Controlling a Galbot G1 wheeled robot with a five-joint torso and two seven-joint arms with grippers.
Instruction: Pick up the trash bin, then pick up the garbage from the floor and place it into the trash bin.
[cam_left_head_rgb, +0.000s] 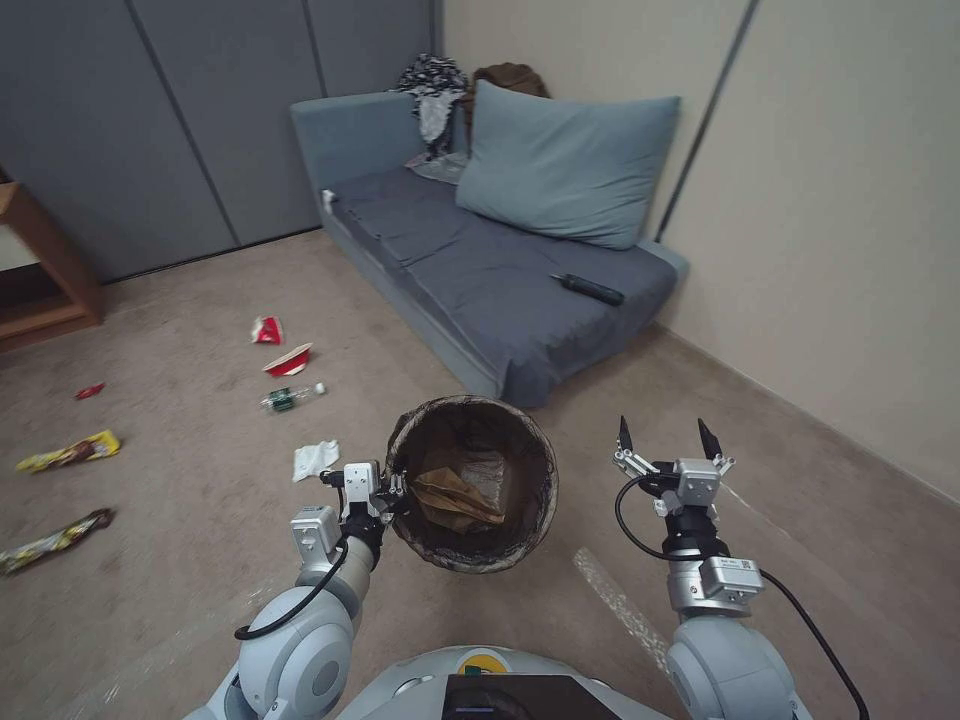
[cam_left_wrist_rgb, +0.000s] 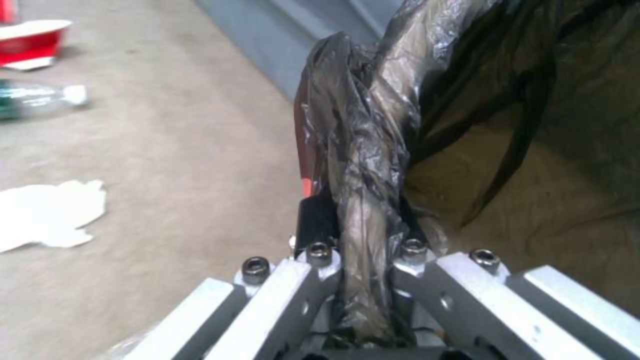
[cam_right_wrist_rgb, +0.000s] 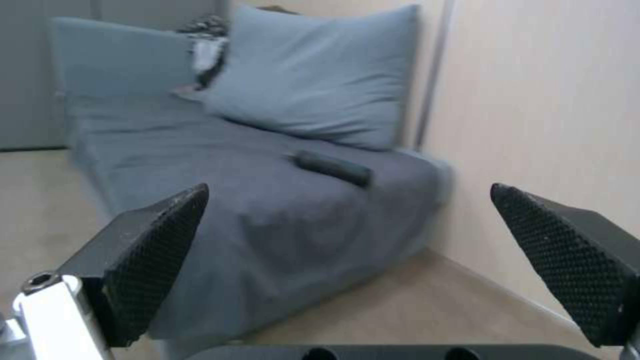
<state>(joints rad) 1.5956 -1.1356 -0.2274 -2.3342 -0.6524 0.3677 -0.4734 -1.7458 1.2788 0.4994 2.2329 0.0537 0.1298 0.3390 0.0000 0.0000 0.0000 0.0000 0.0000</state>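
Black-lined trash bin (cam_left_head_rgb: 472, 483) held off floor at 12 o'clock | left gripper (cam_left_wrist_rgb: 363, 280) pinching rim at bin's 9 o'clock | right gripper (cam_left_head_rgb: 668, 440) spread, empty, 2 o'clock | garbage (cam_left_head_rgb: 288, 360) at 10 o'clock | risk: one-sided pinch on slick liner, likely slip or tilt.

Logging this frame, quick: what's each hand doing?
Left hand: closed on the trash bin rim.
Right hand: open, empty.
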